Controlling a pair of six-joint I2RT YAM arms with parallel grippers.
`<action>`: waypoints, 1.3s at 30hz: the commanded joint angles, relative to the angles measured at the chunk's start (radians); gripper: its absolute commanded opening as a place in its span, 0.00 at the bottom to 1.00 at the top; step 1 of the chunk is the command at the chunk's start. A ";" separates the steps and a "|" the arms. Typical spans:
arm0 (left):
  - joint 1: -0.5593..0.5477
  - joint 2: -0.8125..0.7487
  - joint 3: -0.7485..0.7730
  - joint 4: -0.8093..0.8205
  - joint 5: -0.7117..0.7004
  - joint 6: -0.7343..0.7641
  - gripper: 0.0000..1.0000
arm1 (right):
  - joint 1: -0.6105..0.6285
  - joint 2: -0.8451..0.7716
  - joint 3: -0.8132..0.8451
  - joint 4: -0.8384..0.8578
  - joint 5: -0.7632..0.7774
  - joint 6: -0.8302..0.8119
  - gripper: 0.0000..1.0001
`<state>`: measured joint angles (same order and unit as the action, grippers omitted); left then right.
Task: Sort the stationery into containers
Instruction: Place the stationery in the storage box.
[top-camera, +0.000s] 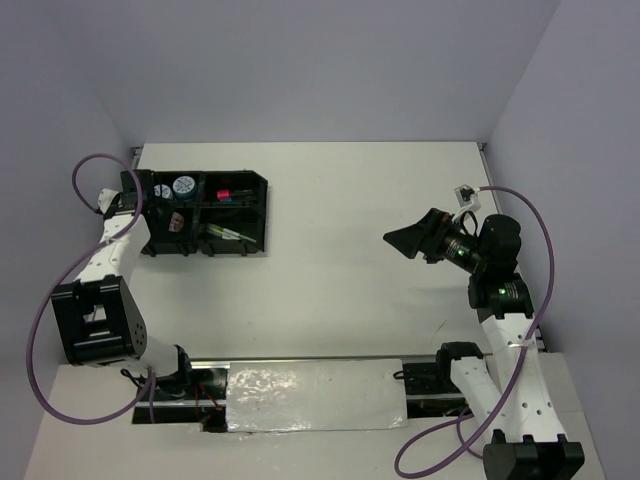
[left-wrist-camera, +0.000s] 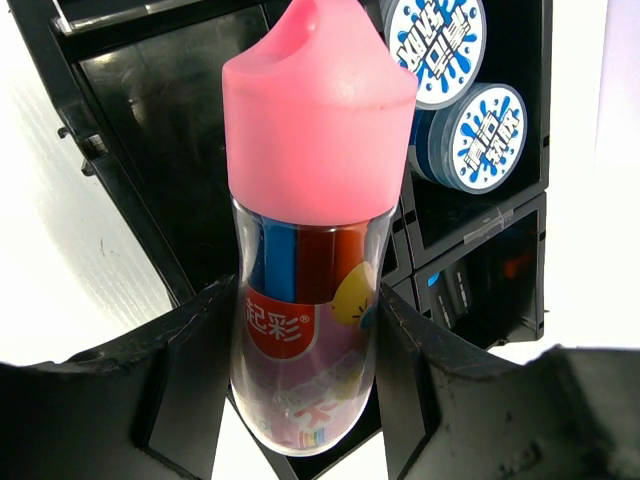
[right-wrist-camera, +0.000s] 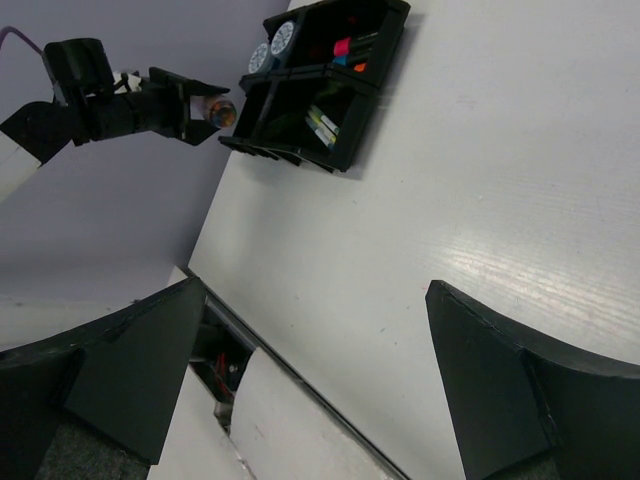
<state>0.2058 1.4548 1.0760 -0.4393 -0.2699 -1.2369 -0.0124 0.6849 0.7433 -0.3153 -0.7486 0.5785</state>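
My left gripper (top-camera: 172, 222) (left-wrist-camera: 308, 392) is shut on a clear pink-capped bottle (left-wrist-camera: 318, 130) with coloured pens inside. It holds the bottle over the left end of the black compartment tray (top-camera: 262, 215). Two round blue-white tins (left-wrist-camera: 485, 135) (top-camera: 183, 186) lie in a far compartment. Markers with pink and orange caps (top-camera: 230, 194) lie in the far right compartment, and thin yellow-green pens (top-camera: 225, 233) in the near right one. My right gripper (top-camera: 405, 240) (right-wrist-camera: 325, 380) is open and empty, above the bare table far right of the tray (right-wrist-camera: 300, 160).
White table (top-camera: 360, 200) between purple-grey walls. A foil-covered strip (top-camera: 315, 392) lies along the near edge between the arm bases. The left arm's purple cable (top-camera: 85, 170) loops beside the tray's left end.
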 joint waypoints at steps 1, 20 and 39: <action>0.001 -0.004 -0.013 0.063 0.020 -0.019 0.08 | 0.006 0.001 0.021 0.018 -0.015 -0.014 1.00; 0.001 0.016 -0.045 0.103 0.020 -0.030 0.39 | 0.006 -0.001 0.011 0.036 -0.032 -0.002 1.00; 0.032 0.010 -0.004 0.093 0.040 -0.026 0.95 | 0.040 0.013 0.041 0.030 -0.018 -0.005 1.00</action>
<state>0.2253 1.4780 1.0367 -0.3717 -0.2375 -1.2633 0.0185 0.6956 0.7460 -0.3073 -0.7666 0.5827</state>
